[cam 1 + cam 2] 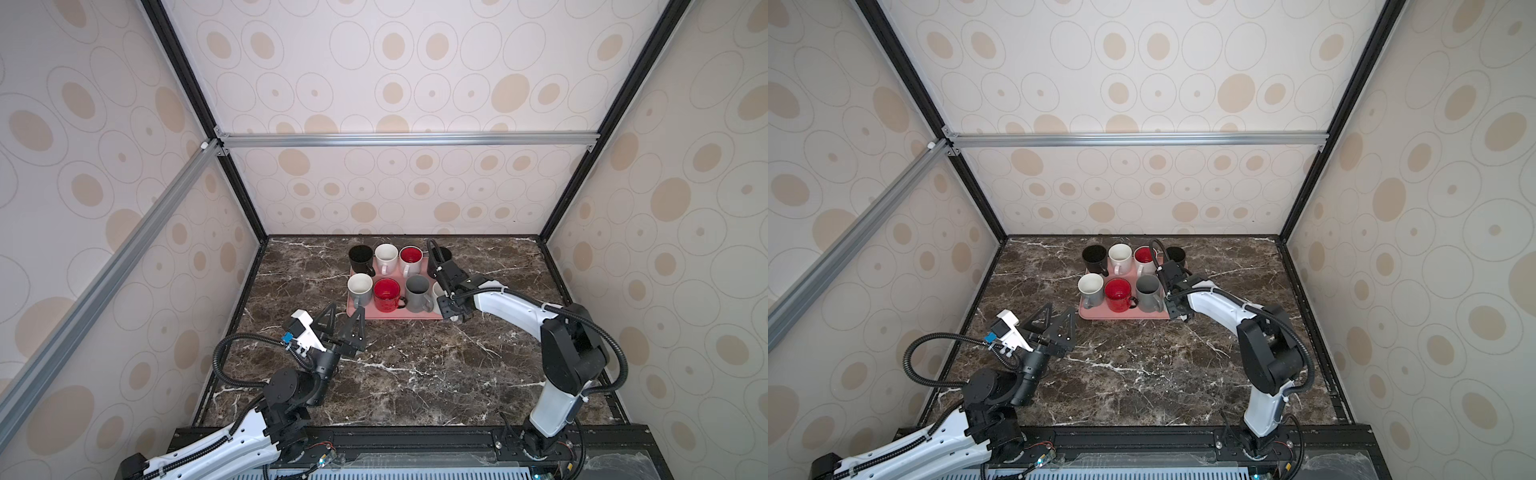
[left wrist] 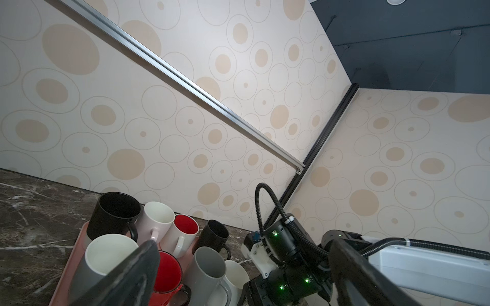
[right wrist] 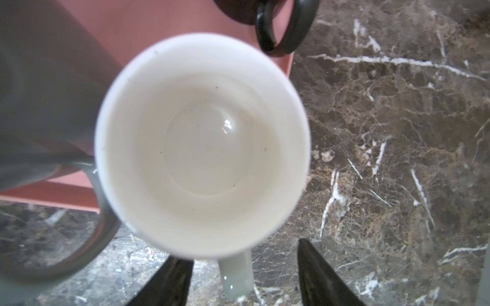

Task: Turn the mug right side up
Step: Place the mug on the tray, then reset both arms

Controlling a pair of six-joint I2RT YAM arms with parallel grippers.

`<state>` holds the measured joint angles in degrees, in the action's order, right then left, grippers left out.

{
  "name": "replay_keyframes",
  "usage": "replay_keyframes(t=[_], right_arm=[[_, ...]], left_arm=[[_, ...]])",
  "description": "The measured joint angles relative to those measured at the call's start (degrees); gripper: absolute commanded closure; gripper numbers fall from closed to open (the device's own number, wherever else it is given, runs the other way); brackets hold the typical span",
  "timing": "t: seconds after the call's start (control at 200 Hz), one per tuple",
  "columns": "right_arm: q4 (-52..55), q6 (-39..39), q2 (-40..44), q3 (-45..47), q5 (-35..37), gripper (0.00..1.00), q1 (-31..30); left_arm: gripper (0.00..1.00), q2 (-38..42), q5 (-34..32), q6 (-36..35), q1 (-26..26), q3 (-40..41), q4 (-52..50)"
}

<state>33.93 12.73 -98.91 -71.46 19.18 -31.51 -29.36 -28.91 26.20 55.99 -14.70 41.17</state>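
The white mug (image 3: 202,145) stands mouth up at the front right corner of the pink tray (image 1: 399,315); its empty inside faces the right wrist camera. In a top view only a sliver of this mug (image 1: 437,291) shows beside the right wrist. My right gripper (image 3: 242,254) hangs over it, open. The mug's handle (image 3: 236,275) sits between the two fingers with a gap on each side. My left gripper (image 1: 347,309) is open and empty, hovering above the table just front-left of the tray.
Several other mugs stand upright on the tray: black (image 1: 360,255), white (image 1: 386,255), red-lined (image 1: 411,255), grey (image 1: 360,289), red (image 1: 386,293), grey (image 1: 417,293). Another black mug (image 1: 444,251) sits behind my right wrist. Patterned walls enclose the marble table (image 1: 415,374).
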Motion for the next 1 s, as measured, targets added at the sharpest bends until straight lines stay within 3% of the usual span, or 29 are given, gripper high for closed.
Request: replay_keyframes(t=[0.105, 0.235, 0.25, 0.26, 0.275, 0.495, 0.62, 0.77, 1.0], right_arm=[[-2.75, 0.92, 7.15, 4.0, -0.13, 0.19, 0.0], [-7.3, 1.99, 16.55, 9.14, -0.09, 0.15, -0.04], [-7.91, 2.05, 17.53, 9.75, -0.02, 0.14, -0.04], [-8.26, 2.25, 18.18, 10.16, -0.09, 0.04, -0.04], [-8.81, 2.36, 19.15, 10.75, 0.02, 0.0, -0.04], [-15.32, 4.35, 27.52, 18.69, 1.6, 0.01, -0.04], [-17.64, 5.33, 29.05, 21.62, 2.23, 0.0, -0.04], [-19.04, 6.36, 29.94, 22.73, 2.34, 0.0, -0.04], [-19.32, 8.5, 31.71, 22.71, 5.55, 0.0, -0.04]], left_arm=[[0.01, -1.92, -1.18, -0.02, 0.0, -2.34, -3.39], [0.01, -6.56, -2.78, -0.42, -0.63, -7.61, -7.89], [0.01, -7.23, -2.82, -0.42, -0.96, -8.28, -8.39], [0.0, -7.61, -2.91, -0.44, -1.16, -8.7, -8.85], [0.0, -8.24, -2.89, -0.46, -1.77, -9.49, -9.42], [0.01, -15.56, 0.31, 0.66, -14.88, -15.63, -16.72], [0.01, -20.74, -1.03, 0.44, -21.4, -16.87, -17.07], [0.01, -30.12, -4.76, -2.56, -27.85, -18.29, -16.52], [0.01, -43.01, -5.18, -8.17, -39.87, -19.63, -14.19]])
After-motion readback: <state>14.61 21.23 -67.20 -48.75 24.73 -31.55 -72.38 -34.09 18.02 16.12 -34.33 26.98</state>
